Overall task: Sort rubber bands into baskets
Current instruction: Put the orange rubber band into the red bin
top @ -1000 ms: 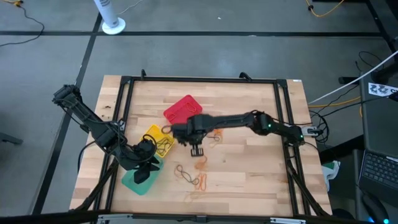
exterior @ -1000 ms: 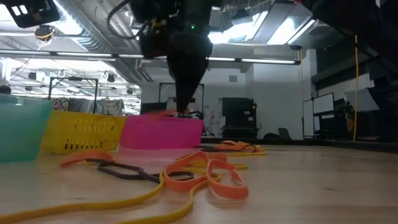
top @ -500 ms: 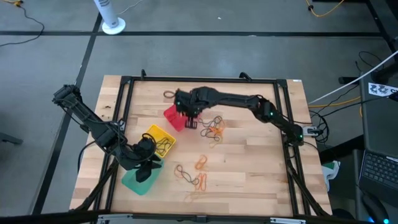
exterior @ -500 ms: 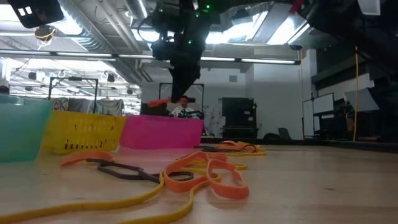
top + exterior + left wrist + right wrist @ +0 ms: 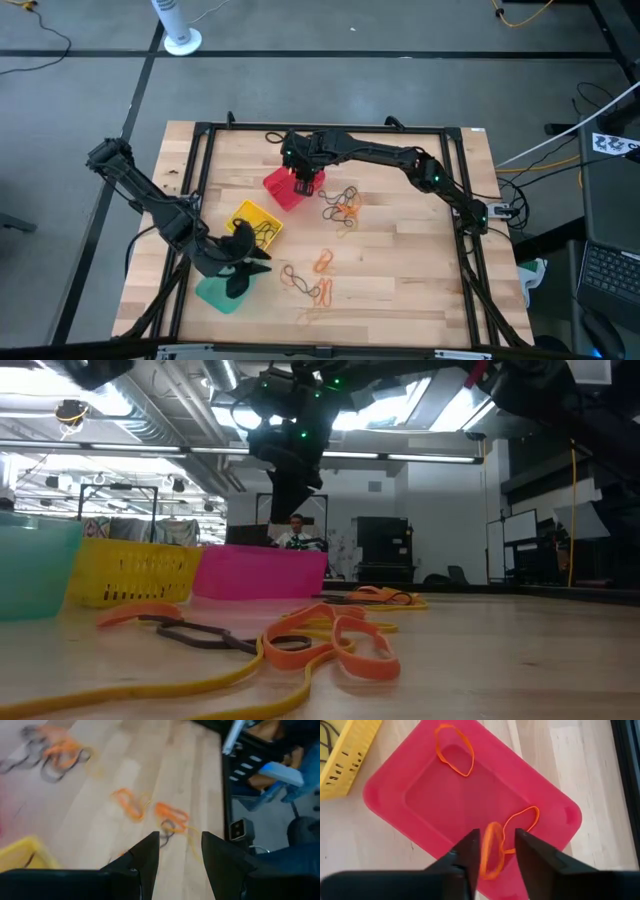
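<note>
Risk here: orange rubber band [image 5: 492, 851] dropping free from the fingers of the right gripper [image 5: 305, 185], right above the near edge of the red basket [image 5: 470, 805]. Let go from this spot, likely to catch on the rim or slip outside onto the table [image 5: 400, 260]; springy rubber could also have clung to a finger instead of falling. Safer a little farther in over the basket floor, where two orange bands already lie.

Right arm stretched far across from the right side of the table, wrist pointed down over the red basket at the far left of centre. Fingers parted only slightly, loop free of them.

Left gripper [image 5: 243, 277] well up at the near left, over the teal basket [image 5: 215, 293] beside the yellow basket [image 5: 255, 222], fingers spread and holding nothing. Loose bands [image 5: 308, 285] scattered mid-table and another cluster [image 5: 343, 205] just right of the red basket, all unsorted.
</note>
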